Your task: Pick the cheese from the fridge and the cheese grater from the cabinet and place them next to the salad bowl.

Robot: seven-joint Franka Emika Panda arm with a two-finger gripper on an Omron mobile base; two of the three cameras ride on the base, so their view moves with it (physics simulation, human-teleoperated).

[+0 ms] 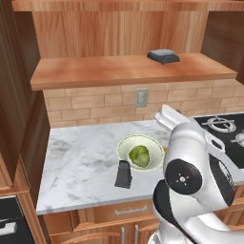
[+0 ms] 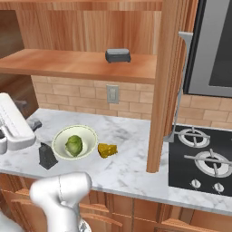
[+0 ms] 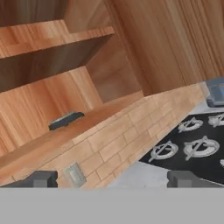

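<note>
Gripper (image 3: pixel 112 178) wide open, nothing between the fingertips, facing brick wall and stove (image 3: pixel 192 146). Cheese grater (image 1: pixel 123 173) upright near the worktop (image 1: pixel 81 162) front edge, just beside the salad bowl (image 1: pixel 125 145) holding lettuce (image 1: pixel 139 156). Cheese (image 2: pixel 107 150) near the bowl's other side. Scale (image 1: pixel 163 56) near the cabinet (image 1: pixel 119 69) shelf's right end.

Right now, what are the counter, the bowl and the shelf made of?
The counter looks like polished marble: white with grey veins. The salad bowl seems glazed ceramic or plastic: smooth, pale cream-green, evenly coloured; it's hard to tell which. The cabinet shelf looks like warm brown wood with visible grain.
</note>
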